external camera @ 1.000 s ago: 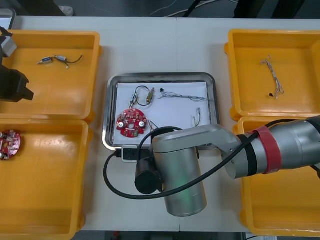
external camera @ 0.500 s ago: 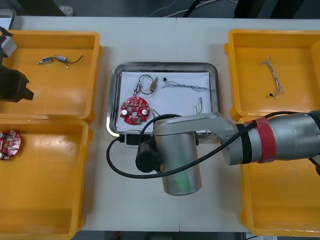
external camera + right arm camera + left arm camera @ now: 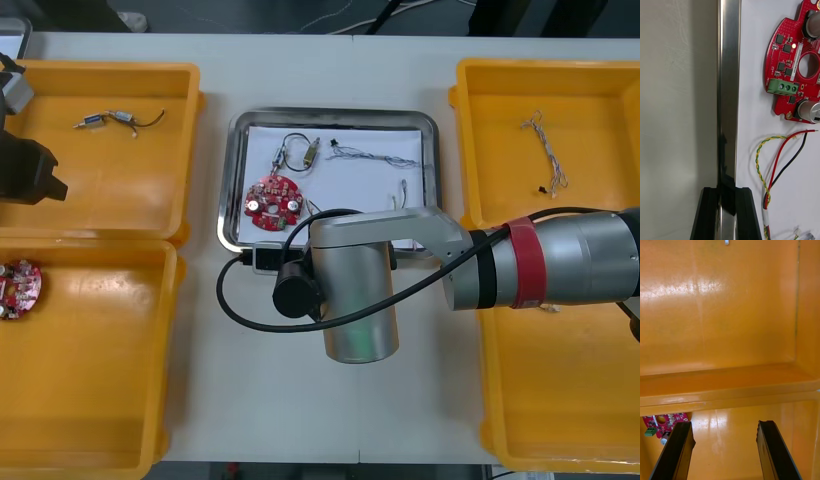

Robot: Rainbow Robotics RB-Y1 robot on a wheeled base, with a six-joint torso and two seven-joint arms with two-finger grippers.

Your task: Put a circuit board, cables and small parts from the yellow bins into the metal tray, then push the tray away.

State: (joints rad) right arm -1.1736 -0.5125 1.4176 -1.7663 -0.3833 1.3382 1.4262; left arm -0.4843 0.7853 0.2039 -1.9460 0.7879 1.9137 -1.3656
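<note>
Four yellow bins (image 3: 100,180), two per side. Left gripper (image 3: 724,423) is hovering over the left pair, jaws apart. One circuit board (image 3: 20,285) is lying in the left near bin, a second board (image 3: 273,200) in the one metal tray (image 3: 340,197) mid-table. Right gripper (image 3: 728,189) is clamping the tray's near rim.

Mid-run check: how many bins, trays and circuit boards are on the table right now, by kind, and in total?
yellow bins: 4, two at each side
metal tray: 1, its near rim gripped by the right end effector
red circuit boards: 2, one in the tray, one in the near left bin
Total: 7. The left end effector hangs open over the left bins.
</note>
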